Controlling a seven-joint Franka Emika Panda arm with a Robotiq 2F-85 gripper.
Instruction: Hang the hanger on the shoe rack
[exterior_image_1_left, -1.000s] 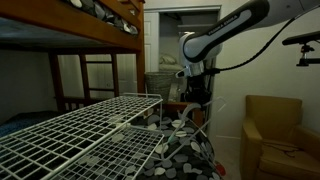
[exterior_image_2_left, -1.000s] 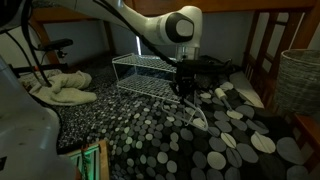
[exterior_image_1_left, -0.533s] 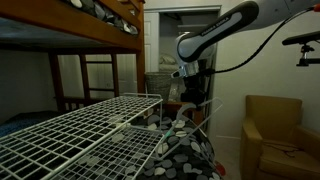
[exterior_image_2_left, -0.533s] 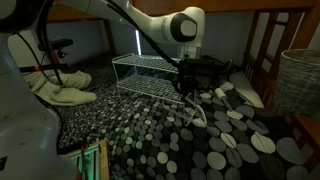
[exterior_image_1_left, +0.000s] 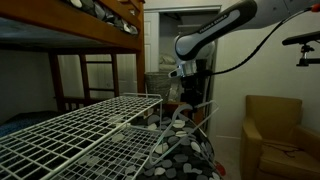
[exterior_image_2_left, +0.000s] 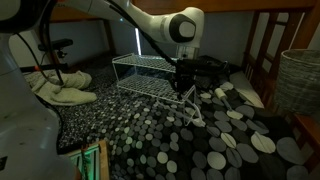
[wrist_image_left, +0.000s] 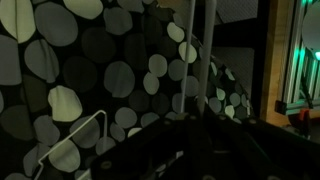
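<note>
The hanger is a thin pale wire triangle that hangs from my gripper above the spotted fabric. In an exterior view it slants down below the gripper as faint pale lines. In the wrist view two of its pale wires run up the frame from the dark jaws. The gripper is shut on the hanger, just off the near corner of the white wire shoe rack. The rack fills the foreground in an exterior view, and one corner shows in the wrist view.
Black-and-white spotted fabric covers the surface beneath the rack and gripper. A wooden bunk bed stands behind the rack. A tan armchair is beside the arm. A wicker basket and pale cloth lie at the sides.
The gripper has shifted toward the rack, carrying the hanger with it. The rack and fabric have not moved.
</note>
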